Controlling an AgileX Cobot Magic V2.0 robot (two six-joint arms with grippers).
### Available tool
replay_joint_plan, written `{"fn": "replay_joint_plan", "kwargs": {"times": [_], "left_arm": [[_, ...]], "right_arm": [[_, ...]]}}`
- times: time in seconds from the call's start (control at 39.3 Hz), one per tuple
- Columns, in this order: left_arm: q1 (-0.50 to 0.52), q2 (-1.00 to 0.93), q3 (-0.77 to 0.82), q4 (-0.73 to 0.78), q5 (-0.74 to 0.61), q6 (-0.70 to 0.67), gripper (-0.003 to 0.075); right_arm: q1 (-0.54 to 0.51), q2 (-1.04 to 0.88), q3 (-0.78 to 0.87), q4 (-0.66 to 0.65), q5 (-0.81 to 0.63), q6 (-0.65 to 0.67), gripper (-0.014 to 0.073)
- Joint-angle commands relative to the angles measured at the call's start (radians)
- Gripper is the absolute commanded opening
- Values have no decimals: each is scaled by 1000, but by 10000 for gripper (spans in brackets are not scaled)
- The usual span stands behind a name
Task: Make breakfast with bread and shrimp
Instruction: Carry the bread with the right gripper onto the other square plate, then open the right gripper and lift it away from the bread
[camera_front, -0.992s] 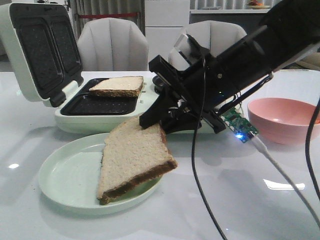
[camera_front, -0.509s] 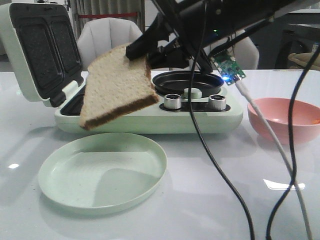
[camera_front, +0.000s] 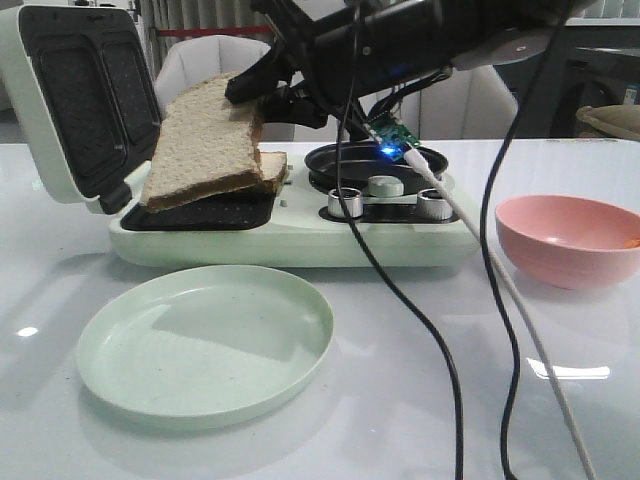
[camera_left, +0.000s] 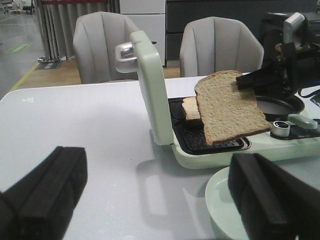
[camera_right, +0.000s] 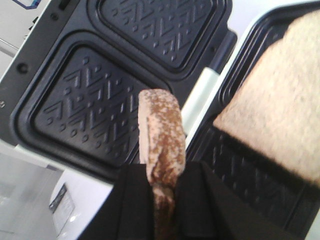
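Note:
My right gripper (camera_front: 250, 90) is shut on the corner of one bread slice (camera_front: 205, 145) and holds it tilted over the open sandwich maker's left tray. In the right wrist view this slice (camera_right: 162, 135) shows edge-on between the shut fingers (camera_right: 132, 205). The second bread slice (camera_front: 272, 170) lies in the tray behind it, and also shows in the right wrist view (camera_right: 280, 105) and the left wrist view (camera_left: 190, 107). My left gripper (camera_left: 157, 200) is open and empty, well above the table, left of the maker. No shrimp can be made out.
The pale green sandwich maker (camera_front: 300, 240) stands mid-table with its lid (camera_front: 80, 100) raised at the left and a round pan (camera_front: 375, 160) on its right. An empty green plate (camera_front: 205, 340) lies in front. A pink bowl (camera_front: 565, 240) stands at the right. Cables (camera_front: 440, 330) hang from the right arm.
My right gripper has lifted the bread slice off the green plate and carried it up and left, over the sandwich maker's tray. The plate is now bare.

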Motion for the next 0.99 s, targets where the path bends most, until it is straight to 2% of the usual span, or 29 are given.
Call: {"fn": "replay_joint_plan", "kwargs": {"times": [0.0, 0.13, 0.36, 0.48, 0.71, 0.97], "left_arm": [[-8, -17, -26, -8, -70, -12, 624], [-8, -17, -26, -8, -70, -12, 624], [-8, -17, -26, -8, -70, -12, 624], [-8, -17, -26, -8, -70, -12, 624], [-8, -17, -26, -8, -70, -12, 624], [-8, -17, -26, -8, -70, -12, 624]], "right_arm": [[9, -34, -80, 26, -33, -20, 143], [23, -6, -117, -22, -74, -20, 162], [64, 36, -143, -62, -140, -21, 318], [67, 67, -168, -98, -149, -21, 367], [67, 71, -217, -278, -162, -20, 509], [67, 16, -240, -439, -351, -17, 519]]}}
